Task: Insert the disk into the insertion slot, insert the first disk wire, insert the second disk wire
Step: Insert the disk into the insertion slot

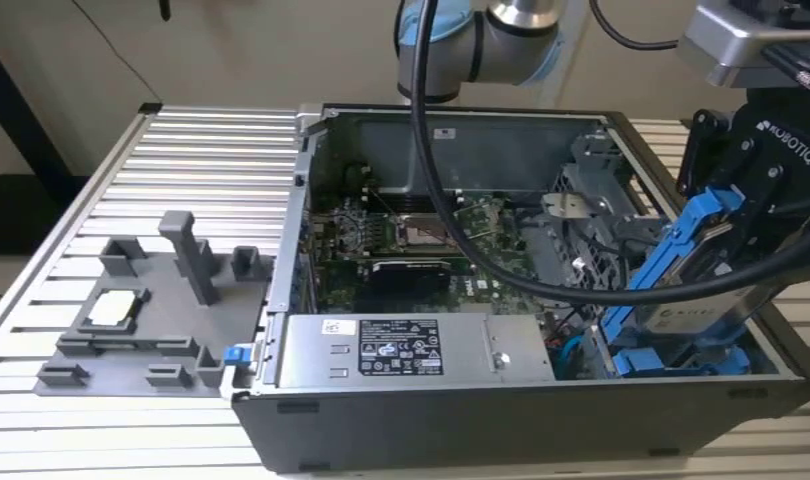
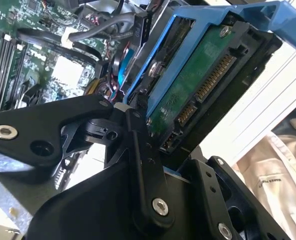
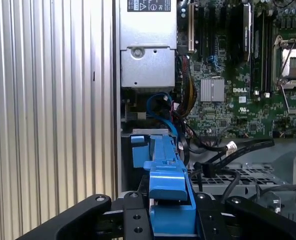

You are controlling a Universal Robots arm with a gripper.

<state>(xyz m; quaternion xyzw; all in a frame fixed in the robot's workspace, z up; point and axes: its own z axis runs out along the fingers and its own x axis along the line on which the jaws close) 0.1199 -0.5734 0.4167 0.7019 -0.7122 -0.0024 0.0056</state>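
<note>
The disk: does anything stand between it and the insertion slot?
Nothing solid shows in the way. The gripper holds the disk upright, its lower end in the case by the insertion slot. A blue cable and black wires lie close to that end; whether they cross the opening cannot be told.

Disk (image 1: 692, 300) held upright in the claw (image 1: 728, 215), its lower end down inside the open case (image 1: 512, 420). Power-supply box (image 1: 405, 350) lies to the exterior view's left of the claw, along the case's near wall. Motherboard (image 1: 419, 240) lies behind the box. Fixture block (image 1: 138, 320) sits on the counter (image 1: 58, 430), right beside the case.
</note>
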